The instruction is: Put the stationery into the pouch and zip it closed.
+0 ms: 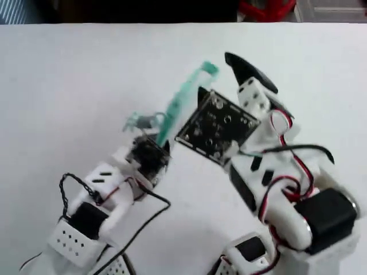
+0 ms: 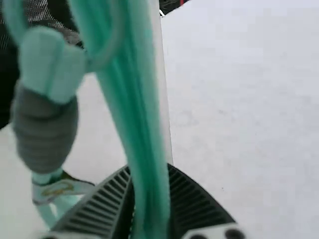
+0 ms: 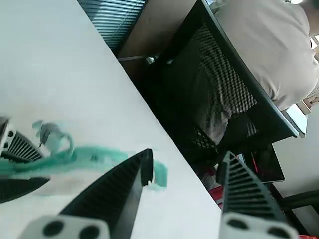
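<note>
There is one teal pouch (image 1: 178, 106), long and narrow, at the middle of the white desk (image 1: 69, 74). Two arms work over it. The left gripper (image 1: 150, 153) has its black ribbed jaws clamped on one end of the pouch, with the fabric pinched flat between them. The other end stretches away toward the right gripper (image 3: 187, 157), whose jaws stand wide apart just above and beside that end without touching it. Whether that end rests on the desk cannot be told.

One pull hangs beside the held end, made of a grey ribbed piece (image 2: 45, 129) with one teal tab (image 2: 50, 64) above it. A small label (image 2: 57, 189) below carries a gold mark, too blurred to read.
</note>
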Robot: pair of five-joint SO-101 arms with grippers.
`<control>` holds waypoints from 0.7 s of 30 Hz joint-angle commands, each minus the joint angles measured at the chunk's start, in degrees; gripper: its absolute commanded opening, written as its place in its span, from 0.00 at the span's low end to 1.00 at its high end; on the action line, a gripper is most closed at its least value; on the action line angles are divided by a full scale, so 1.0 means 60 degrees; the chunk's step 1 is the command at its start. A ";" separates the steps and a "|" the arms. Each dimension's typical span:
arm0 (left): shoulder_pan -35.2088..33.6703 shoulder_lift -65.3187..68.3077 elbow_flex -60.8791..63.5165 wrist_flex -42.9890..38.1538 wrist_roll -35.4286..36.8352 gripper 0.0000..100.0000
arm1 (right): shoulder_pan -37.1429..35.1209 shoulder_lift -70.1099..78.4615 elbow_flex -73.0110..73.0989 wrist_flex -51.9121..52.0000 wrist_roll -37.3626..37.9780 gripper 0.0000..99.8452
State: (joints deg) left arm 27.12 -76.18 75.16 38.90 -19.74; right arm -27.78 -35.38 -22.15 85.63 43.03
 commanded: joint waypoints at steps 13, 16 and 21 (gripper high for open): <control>-0.2879 -0.0022 0.0088 -0.2564 -0.7282 0.02 | -0.1004 0.3597 -0.3956 0.2147 0.0044 0.21; -0.3289 -0.0022 0.0586 -0.3839 -0.7355 0.02 | -0.1004 0.3758 -0.3634 0.2132 0.0000 0.21; -0.2850 -0.0022 0.2271 -0.4205 -0.7766 0.02 | -0.1560 0.4520 -0.2637 0.2147 -0.0029 0.21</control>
State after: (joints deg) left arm 8.66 -76.09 85.80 17.63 -64.84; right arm -34.46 -9.89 -40.44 98.37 43.03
